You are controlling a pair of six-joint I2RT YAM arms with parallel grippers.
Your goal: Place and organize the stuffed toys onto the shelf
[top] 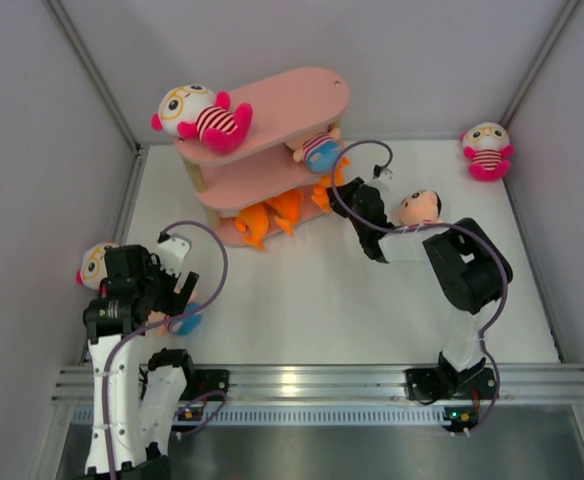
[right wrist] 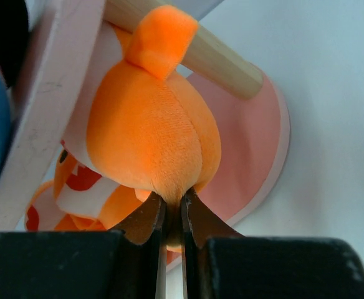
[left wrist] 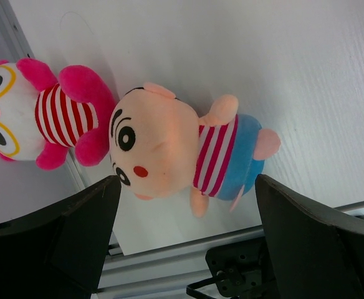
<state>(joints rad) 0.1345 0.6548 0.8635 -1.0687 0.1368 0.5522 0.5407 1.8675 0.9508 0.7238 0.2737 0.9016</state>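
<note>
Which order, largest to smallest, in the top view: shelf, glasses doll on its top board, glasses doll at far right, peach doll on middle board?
1. shelf
2. top-board glasses doll, raised nearer the camera
3. far-right glasses doll
4. middle-board peach doll, partly hidden, so unsure

1. desk: pink shelf at back; glasses doll far right, a second glasses doll beside a peach doll at left.
2. shelf: glasses doll on top, peach doll on middle tier, sharks on bottom.
</note>
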